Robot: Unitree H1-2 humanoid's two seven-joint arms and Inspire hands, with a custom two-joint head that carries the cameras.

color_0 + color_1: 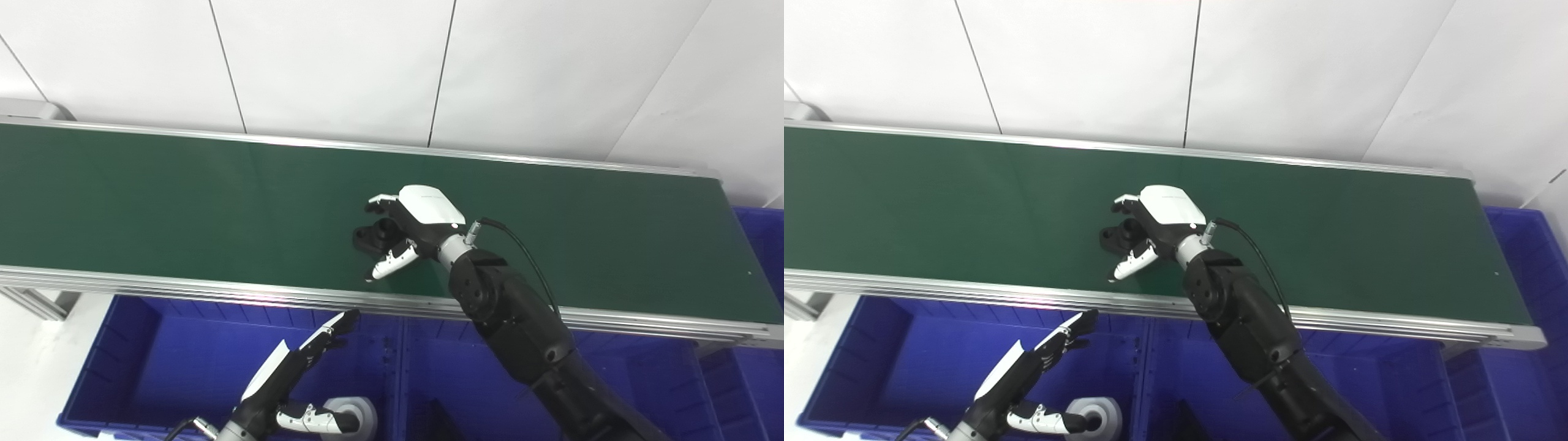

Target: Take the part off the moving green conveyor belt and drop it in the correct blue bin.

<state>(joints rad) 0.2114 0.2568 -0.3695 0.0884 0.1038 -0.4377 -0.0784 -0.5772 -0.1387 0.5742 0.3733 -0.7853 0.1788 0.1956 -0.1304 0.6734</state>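
Observation:
A small black part (370, 237) lies on the green conveyor belt (184, 202) near its front edge. My right hand (411, 225) hovers over the belt with fingers spread around the part, thumb (392, 262) in front of it, not closed on it. My left hand (294, 373) is open and empty, held flat above the left blue bin (153, 361). The part also shows in the right eye view (1118, 237).
A grey-white round part (355, 413) lies in the left blue bin under the left hand. A second blue bin (447, 380) sits below the belt's middle, with a dark item at its bottom edge. Another blue bin (762, 245) stands at the right end.

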